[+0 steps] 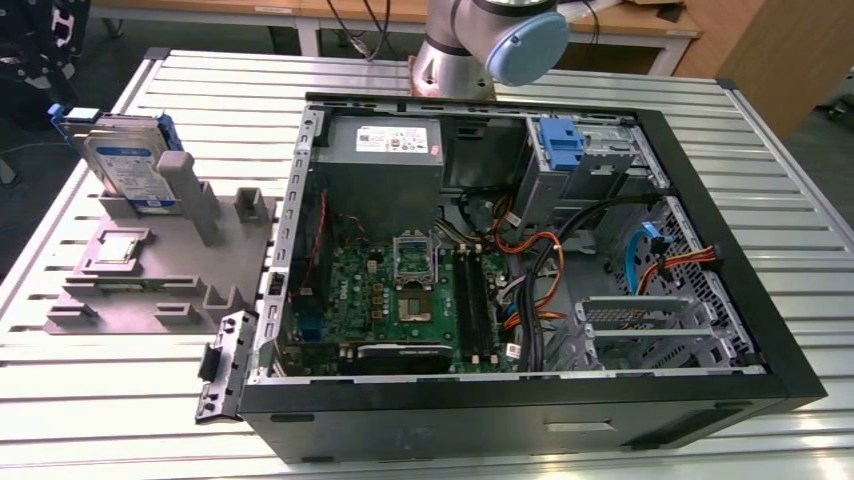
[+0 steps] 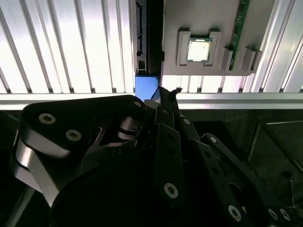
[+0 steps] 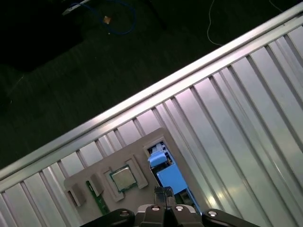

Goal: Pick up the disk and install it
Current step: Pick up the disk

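Disk [image 1: 127, 165] stands on edge in grey fixture [image 1: 127, 290], nr tabletop's [image 1: 200, 80] far corner at the exterior view's left, well apart from open PC case [image 1: 534, 420]. Gripper [image 3: 164, 191] hangs above it. In both wrist views the disk [image 2: 146, 85] sits just beyond the tips, thin top edge toward jaws, long axis along the tabletop slats. Jaws look clenched together w/ nothing between them, not touching disk. One arm only, so no nearer/farther choice. Disk: flat silver-grey slab, white-and-blue label on its face, blue plastic bracket round its edges. CPU [image 2: 199, 49] lies in the fixture just beside it.
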